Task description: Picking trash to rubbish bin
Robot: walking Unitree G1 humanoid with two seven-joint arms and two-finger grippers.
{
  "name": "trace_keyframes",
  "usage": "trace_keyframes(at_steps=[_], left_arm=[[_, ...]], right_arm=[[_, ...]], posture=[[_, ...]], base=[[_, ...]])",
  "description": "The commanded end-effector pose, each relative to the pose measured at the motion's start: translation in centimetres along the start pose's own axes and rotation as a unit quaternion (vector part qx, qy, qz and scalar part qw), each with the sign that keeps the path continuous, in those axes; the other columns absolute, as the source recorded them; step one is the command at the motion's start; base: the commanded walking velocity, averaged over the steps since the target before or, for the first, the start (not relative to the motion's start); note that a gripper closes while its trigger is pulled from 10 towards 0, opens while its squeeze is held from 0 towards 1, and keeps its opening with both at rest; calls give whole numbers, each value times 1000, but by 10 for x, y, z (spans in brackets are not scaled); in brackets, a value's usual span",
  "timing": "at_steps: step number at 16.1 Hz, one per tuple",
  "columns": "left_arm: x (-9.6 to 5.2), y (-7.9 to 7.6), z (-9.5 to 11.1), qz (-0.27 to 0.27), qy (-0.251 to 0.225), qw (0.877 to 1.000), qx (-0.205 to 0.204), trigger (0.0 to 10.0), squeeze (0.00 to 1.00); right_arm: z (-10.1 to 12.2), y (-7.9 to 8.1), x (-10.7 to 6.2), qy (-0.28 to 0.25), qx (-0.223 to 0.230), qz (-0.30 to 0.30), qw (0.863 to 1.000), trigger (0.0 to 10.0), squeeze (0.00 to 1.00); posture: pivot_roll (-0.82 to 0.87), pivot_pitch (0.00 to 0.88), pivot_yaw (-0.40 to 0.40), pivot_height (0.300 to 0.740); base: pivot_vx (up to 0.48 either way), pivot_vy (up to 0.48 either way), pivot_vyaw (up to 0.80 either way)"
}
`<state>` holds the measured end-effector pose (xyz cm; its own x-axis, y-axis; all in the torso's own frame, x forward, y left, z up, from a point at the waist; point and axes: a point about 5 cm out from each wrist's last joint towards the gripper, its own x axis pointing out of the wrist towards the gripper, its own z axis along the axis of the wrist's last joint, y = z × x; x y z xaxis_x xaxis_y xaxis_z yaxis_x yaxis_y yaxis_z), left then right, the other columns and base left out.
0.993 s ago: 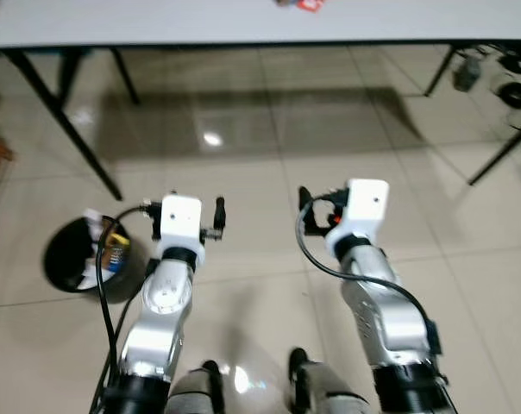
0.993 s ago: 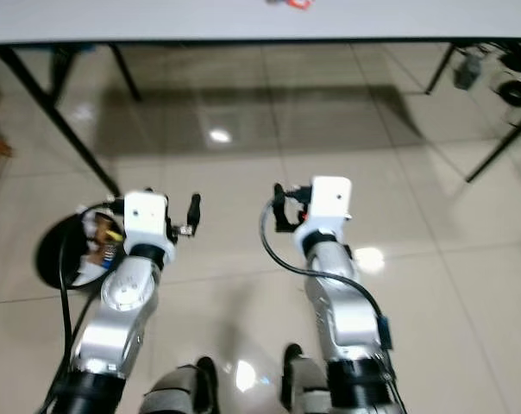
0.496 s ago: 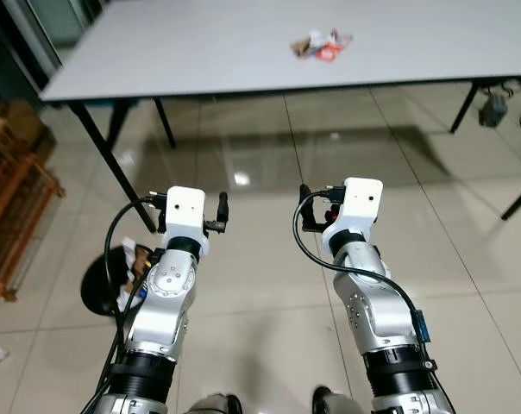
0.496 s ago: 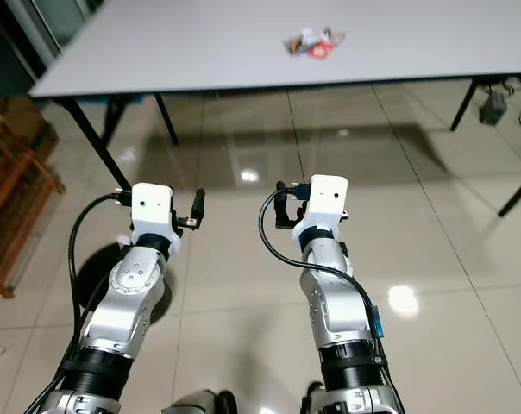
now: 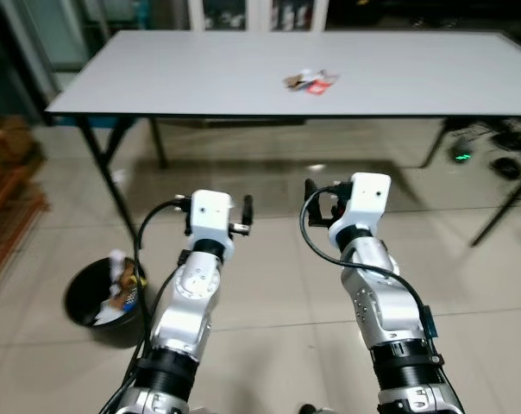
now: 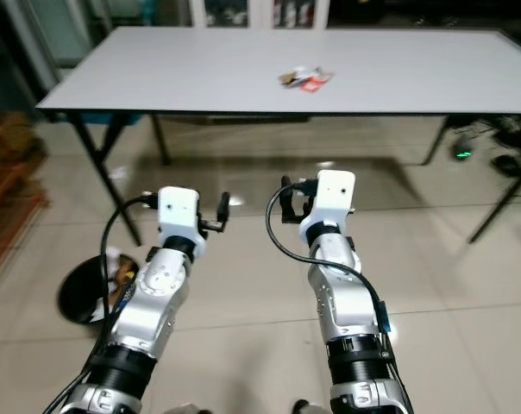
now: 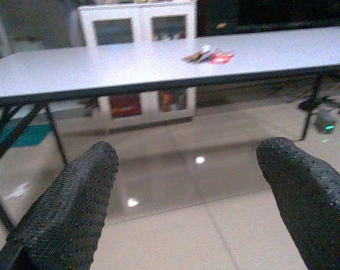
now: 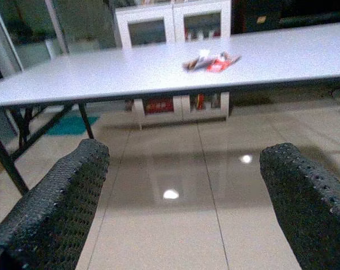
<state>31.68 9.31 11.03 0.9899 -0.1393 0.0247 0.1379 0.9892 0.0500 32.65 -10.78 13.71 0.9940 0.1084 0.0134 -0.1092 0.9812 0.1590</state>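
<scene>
Lying well beyond right gripper (image 8: 184, 197), trash (image 8: 210, 61)

The camera has tilted up, bringing the whole table (image 5: 200, 78) into sight

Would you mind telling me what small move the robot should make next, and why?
Probably a step forward toward the table. The wrappers lie on its top, far beyond both grippers: the left gripper and right gripper are open, empty and raised over bare floor. The bin on the robot's left already holds trash.
</scene>
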Motion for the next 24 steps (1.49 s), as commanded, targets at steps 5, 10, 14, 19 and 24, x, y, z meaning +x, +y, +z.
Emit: trace_keyframes(at_steps=[5,10,14,19,24], left_arm=[[-9,13,-10,21,10,999,29,10000,0],[-7,3,-8,4,13,1000,18,10000,0],[-3,6,-6,9,11,1000,26,10000,0],[0,10,-4,18,6,999,25,10000,0],[4,11,0,23,0,999,26,10000,0]], right_arm=[[-7,5,1,17,-3,7,1000,10000,0],[-6,-6,-2,15,-5,-15,1000,10000,0],[-7,-7,-2,19,-9,-18,1000,10000,0],[-4,-4,3,21,-15,-7,1000,10000,0],[-4,-3,5,21,-16,-3,1000,10000,0]], posture=[[-23,28,-14,740],[-43,40,19,740],[-40,48,3,740],[-42,47,-17,740],[-35,36,-10,740]], base=[[0,0,0],[49,0,0],[452,0,0],[460,0,0],[480,0,0]])
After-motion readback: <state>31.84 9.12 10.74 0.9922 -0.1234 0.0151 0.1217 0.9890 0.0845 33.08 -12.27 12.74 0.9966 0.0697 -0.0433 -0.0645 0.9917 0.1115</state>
